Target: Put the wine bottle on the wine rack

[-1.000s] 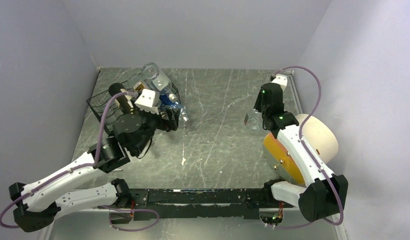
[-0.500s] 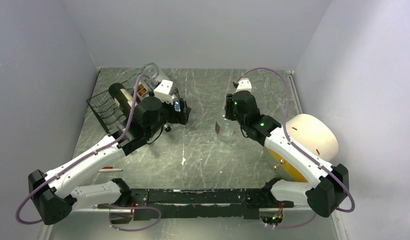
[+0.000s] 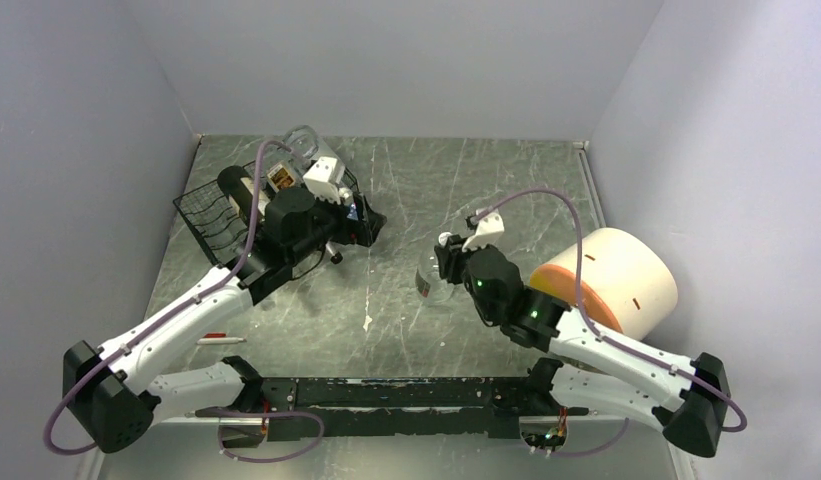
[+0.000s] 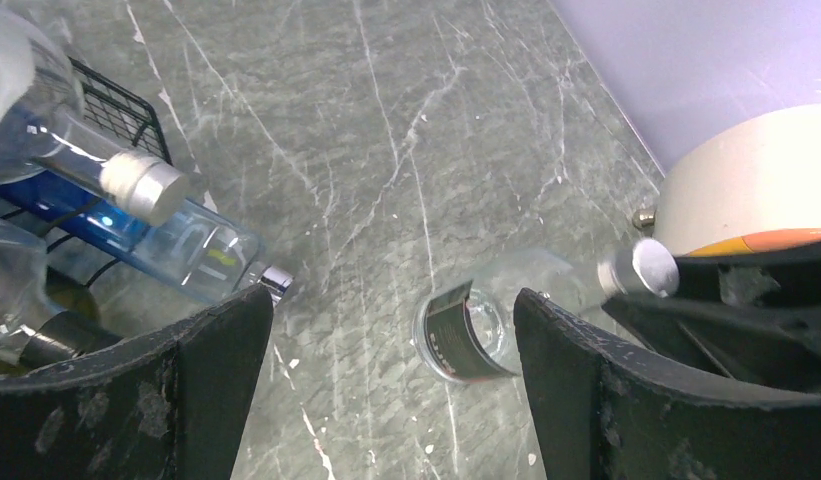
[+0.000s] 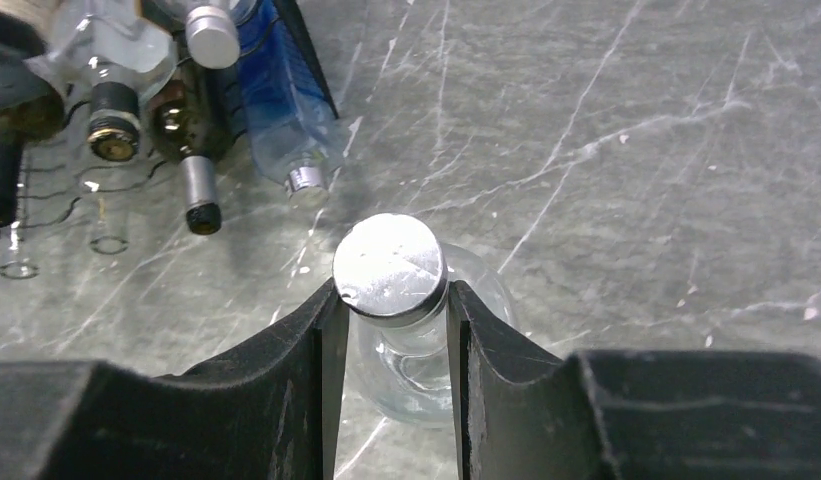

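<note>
While right end effector (image 5: 391,300) pinches silver cap (image 5: 390,268) of clear glass wine bottle (image 4: 474,328) over middle of table (image 3: 466,190), well apart from black wire wine rack (image 3: 211,215): grip neck firmly, aim for free cradle, skirt spread left end effector (image 4: 386,330) near rack.

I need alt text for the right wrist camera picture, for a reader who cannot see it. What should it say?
The right gripper is shut on the silver cap of a clear glass bottle, seen cap-first against a grey veined table. At upper left, several other bottles, one blue, lie in a black wire rack with their necks toward the camera.
</note>
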Controlling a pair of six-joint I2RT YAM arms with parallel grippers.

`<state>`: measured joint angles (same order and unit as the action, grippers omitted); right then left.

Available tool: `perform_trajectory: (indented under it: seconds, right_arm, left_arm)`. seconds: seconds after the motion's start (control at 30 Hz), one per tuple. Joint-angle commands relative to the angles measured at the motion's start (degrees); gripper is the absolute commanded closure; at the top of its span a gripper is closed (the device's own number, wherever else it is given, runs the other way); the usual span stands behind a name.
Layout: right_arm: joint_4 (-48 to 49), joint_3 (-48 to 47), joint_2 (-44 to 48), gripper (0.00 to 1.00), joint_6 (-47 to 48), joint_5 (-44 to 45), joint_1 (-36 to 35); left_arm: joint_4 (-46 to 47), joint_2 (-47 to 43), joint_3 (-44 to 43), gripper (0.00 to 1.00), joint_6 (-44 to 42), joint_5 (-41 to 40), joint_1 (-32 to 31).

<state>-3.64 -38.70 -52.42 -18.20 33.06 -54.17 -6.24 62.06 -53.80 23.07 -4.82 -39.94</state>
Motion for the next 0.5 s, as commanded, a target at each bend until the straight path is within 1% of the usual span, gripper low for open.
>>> perform_trajectory:
  seconds: [0.0, 0.07, 0.2, 0.3, 0.47]
  right_arm:
    - [-8.24, 4.47, 2.28, 1.00, -10.02, 4.67, -5.53]
    - [-12.94, 5.31, 2.42, 1.00, -13.35, 6.58, -8.59]
    - [-15.89, 7.52, 2.21, 1.00, -18.58, 8.12, -13.66]
    - [-15.25, 8.38, 1.30, 1.00, -19.72, 9.16, -15.31]
    - [-10.82, 9.00, -0.22, 1.00, -17.99, 8.22, -15.47]
  left_arm:
    - [2.90, 2.82, -0.54, 0.06, 1.86, 4.81, 0.99]
    - [3.59, 3.70, -0.65, 0.06, 2.18, 5.45, 1.27]
    - [5.30, 4.71, -0.34, 0.06, 2.74, 7.05, 1.58]
    - [5.09, 5.57, -0.72, 0.06, 2.99, 7.41, 1.71]
    - [4.52, 5.64, -1.04, 0.06, 2.86, 7.66, 1.81]
